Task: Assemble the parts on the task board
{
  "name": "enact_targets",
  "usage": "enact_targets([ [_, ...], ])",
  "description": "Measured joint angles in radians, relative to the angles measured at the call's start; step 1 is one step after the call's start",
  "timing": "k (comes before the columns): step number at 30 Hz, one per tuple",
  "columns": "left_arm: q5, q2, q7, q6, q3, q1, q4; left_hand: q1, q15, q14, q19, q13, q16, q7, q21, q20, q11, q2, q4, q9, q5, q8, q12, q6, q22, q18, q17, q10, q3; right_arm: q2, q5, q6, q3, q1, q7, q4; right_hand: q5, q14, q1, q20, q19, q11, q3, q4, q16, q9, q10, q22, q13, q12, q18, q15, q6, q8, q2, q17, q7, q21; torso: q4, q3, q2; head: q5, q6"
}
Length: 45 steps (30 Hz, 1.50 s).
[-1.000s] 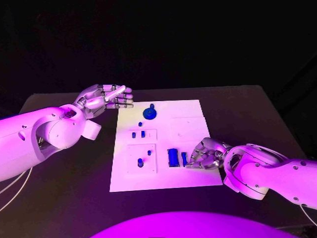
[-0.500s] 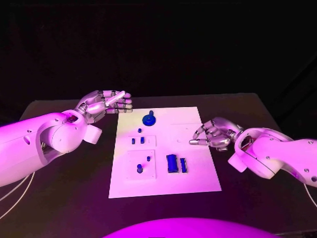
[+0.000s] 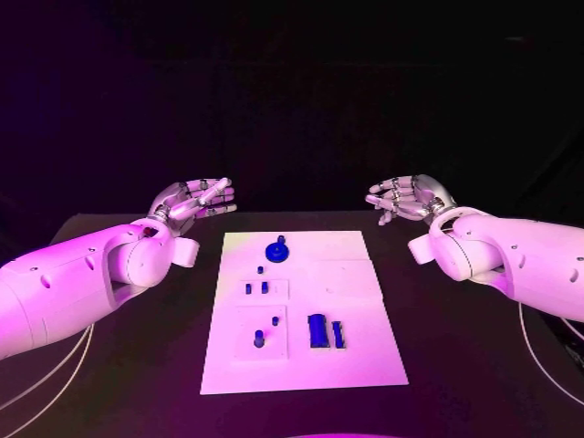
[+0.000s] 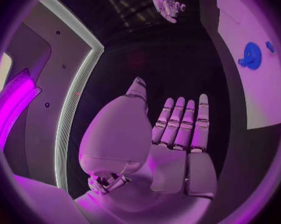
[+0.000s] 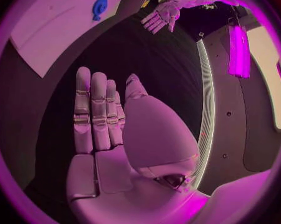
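both hands hung raised at the far end of the black table (image 3: 134, 383) as i looked the job over from my station. the left hand (image 3: 195, 198) was held up beyond the board's far left corner, fingers straight and close together, holding nothing; the right hand (image 3: 404, 196) mirrored it past the far right corner, just as open and just as empty. between them, nearer the robot, lay the task board (image 3: 358, 360), a white plate set lengthwise in the middle of the table. at its far end sat a round blue part (image 3: 277, 251) with a small stem rising from it. nearer in, two short pins (image 3: 256, 286) stood side by side in a square recess, two more small pieces (image 3: 265, 332) sat in the recess below, and a pair of upright blue bars (image 3: 324, 331) stood just beside that recess.

i judged these parts to be light, rigid plastic, likely smooth enough to slip from metal fingertips. i reckoned the bars were best pinched across their flat sides near the top, the round piece by its stem. the pins looked small enough to tip over at a careless touch.
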Motion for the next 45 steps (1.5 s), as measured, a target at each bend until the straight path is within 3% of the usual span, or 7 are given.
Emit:
enact_targets([
  [5,0.043,0.041,0.033,-0.057,0.0,0.0,-0.072,-0.004,-0.017,-0.083,-0.08,-0.003,-0.001,-0.003,-0.003,-0.003,-0.031,-0.003,-0.002,-0.008,0.0,-0.031,-0.033,-0.017,-0.004,-0.018,-0.029,-0.043,0.01,0.08,0.056,0.012,0.004,0.0,0.065,-0.108,0.0,-0.137,0.011,0.073,-0.193,0.056,-0.012,-0.007,-0.305,-0.06,-0.009,-0.3,-0.296,-0.208,0.0,0.072,0.021,-0.074,0.011,-0.157,0.042,-0.021,-0.0027,0.0023,-0.01,0.01,0.029],
  [8,0.043,0.038,0.032,-0.059,0.0,0.0,-0.068,-0.128,-0.072,-0.245,-0.265,-0.019,-0.019,-0.051,-0.023,-0.083,-0.086,0.01,-0.086,-0.033,-0.039,-0.098,-0.057,-0.198,-0.021,-0.053,-0.059,-0.247,0.025,0.076,0.057,0.01,0.005,-0.001,0.064,-0.098,-0.04,-0.291,-0.116,0.021,-0.424,0.02,0.01,-0.088,-0.417,-0.166,-0.156,-0.487,-0.413,-0.269,-0.039,0.049,-0.226,-0.143,0.017,-0.302,-0.01,-0.039,-0.0032,0.0026,-0.01,0.011,0.03],
  [12,0.043,0.03,0.03,-0.068,0.0,-0.006,-0.044,-0.335,-0.139,-0.444,-0.491,-0.04,-0.036,-0.117,-0.044,-0.188,-0.152,0.035,-0.191,-0.064,-0.091,-0.178,-0.083,-0.422,-0.043,-0.09,-0.093,-0.496,0.039,0.066,0.063,0.0,0.02,-0.015,0.062,-0.07,-0.087,-0.71,-0.34,-0.058,-0.803,-0.036,0.045,-0.189,-0.515,-0.288,-0.575,-0.67,-0.517,-0.321,-0.104,0.01,-0.533,-0.216,0.021,-0.456,-0.088,-0.062,-0.003,0.0052,-0.012,0.012,0.038],
  [17,0.042,0.017,0.031,-0.112,0.0,-0.022,0.037,-0.711,-0.176,-0.555,-0.617,-0.051,-0.043,-0.154,-0.054,-0.246,-0.189,0.048,-0.249,-0.081,-0.12,-0.224,-0.096,-0.546,-0.054,-0.106,-0.112,-0.635,0.046,0.057,0.095,-0.033,0.058,-0.062,0.072,0.027,-0.113,-0.963,-0.583,-0.103,-1.017,-0.068,0.063,-0.245,-0.569,-0.356,-0.83,-0.771,-0.574,-0.349,-0.136,-0.013,-0.703,-0.256,0.024,-0.542,-0.129,-0.071,-0.003,0.0169,-0.02,0.021,0.074],
  [23,0.043,-0.011,0.042,-0.231,0.002,-0.049,0.181,-1.151,-0.196,-0.609,-0.679,-0.057,-0.048,-0.174,-0.059,-0.276,-0.209,0.055,-0.276,-0.089,-0.131,-0.244,-0.102,-0.608,-0.06,-0.113,-0.122,-0.704,0.051,0.042,0.173,-0.111,0.116,-0.134,0.109,0.182,-0.122,-1.091,-1.151,-0.125,-1.126,-0.084,0.073,-0.269,-0.592,-0.391,-0.959,-0.821,-0.603,-0.36,-0.141,-0.025,-0.788,-0.276,0.026,-0.585,-0.15,-0.076,-0.0032,0.0328,-0.032,0.032,0.113],
  [27,0.043,-0.029,0.055,-0.346,0.002,-0.07,0.288,-1.275,-0.199,-0.622,-0.692,-0.057,-0.048,-0.177,-0.059,-0.283,-0.213,0.057,-0.283,-0.091,-0.136,-0.249,-0.102,-0.621,-0.062,-0.113,-0.124,-0.719,0.053,0.032,0.237,-0.174,0.146,-0.172,0.144,0.266,-0.124,-1.126,-1.324,-0.133,-1.154,-0.089,0.075,-0.276,-0.598,-0.4,-0.993,-0.835,-0.611,-0.365,-0.156,-0.028,-0.81,-0.281,0.025,-0.596,-0.156,-0.079,-0.0033,0.0376,-0.036,0.034,0.122],
  [45,0.044,-0.053,0.093,-0.596,0.003,-0.093,0.408,-1.399,-0.207,-0.636,-0.71,-0.059,-0.048,-0.185,-0.059,-0.293,-0.217,0.059,-0.289,-0.093,-0.139,-0.255,-0.102,-0.637,-0.063,-0.112,-0.126,-0.741,0.053,0.025,0.338,-0.276,0.161,-0.192,0.204,0.313,-0.128,-1.158,-1.496,-0.137,-1.181,-0.094,0.079,-0.286,-0.604,-0.409,-1.027,-0.848,-0.618,-0.365,-0.156,-0.032,-0.832,-0.285,0.025,-0.607,-0.162,-0.079,-0.0035,0.0407,-0.038,0.034,0.124],
])
